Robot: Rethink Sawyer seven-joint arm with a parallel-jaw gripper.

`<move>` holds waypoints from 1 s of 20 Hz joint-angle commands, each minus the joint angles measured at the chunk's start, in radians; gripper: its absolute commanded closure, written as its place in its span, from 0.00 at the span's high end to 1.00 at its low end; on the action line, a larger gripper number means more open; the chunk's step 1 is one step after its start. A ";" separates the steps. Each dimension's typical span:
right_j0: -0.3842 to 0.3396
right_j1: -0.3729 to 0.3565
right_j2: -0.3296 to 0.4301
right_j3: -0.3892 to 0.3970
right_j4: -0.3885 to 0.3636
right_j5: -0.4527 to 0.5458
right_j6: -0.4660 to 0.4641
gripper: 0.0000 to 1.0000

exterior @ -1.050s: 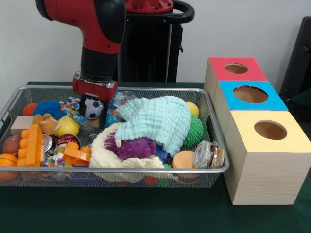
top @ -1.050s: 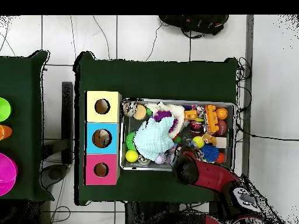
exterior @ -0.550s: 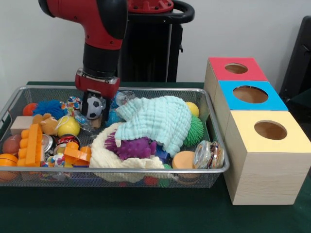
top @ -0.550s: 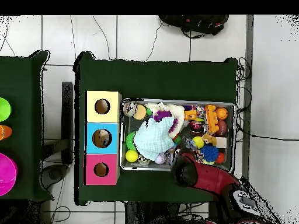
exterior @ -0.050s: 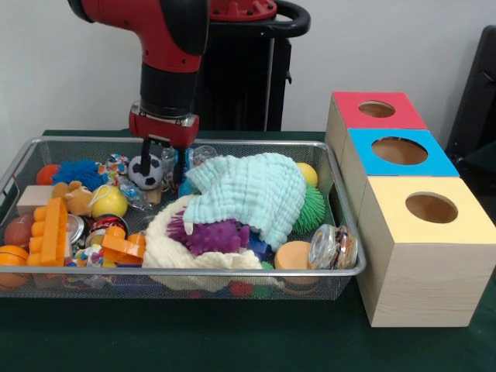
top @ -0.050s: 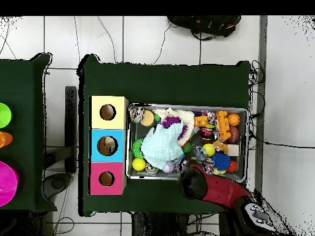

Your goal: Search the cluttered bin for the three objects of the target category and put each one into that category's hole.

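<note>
The gripper (exterior @ -0.050s: 160,164) hangs above the far left part of the wire bin (exterior @ -0.050s: 232,273), its fingers (exterior @ -0.050s: 146,149) open by a small soccer ball (exterior @ -0.050s: 145,171) resting in the clutter. To its left lie a yellow ball (exterior @ -0.050s: 107,202), a blue spiky ball (exterior @ -0.050s: 76,173) and an orange block toy (exterior @ -0.050s: 54,230). A mint cloth (exterior @ -0.050s: 252,194) drapes the bin's middle over a purple spiky toy (exterior @ -0.050s: 211,235). Beside the bin stand three boxes with holes: red box (exterior @ -0.050s: 375,111), blue box (exterior @ -0.050s: 399,153) and yellow box (exterior @ -0.050s: 428,211). All rest on the green tabletop (exterior @ -0.050s: 232,337).
</note>
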 commanded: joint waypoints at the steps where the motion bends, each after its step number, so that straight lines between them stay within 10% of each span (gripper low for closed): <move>1: -0.056 0.098 0.188 -0.120 -0.016 0.150 -0.004 1.00; 20: -0.157 0.128 0.582 -0.390 -0.296 0.712 -0.578 1.00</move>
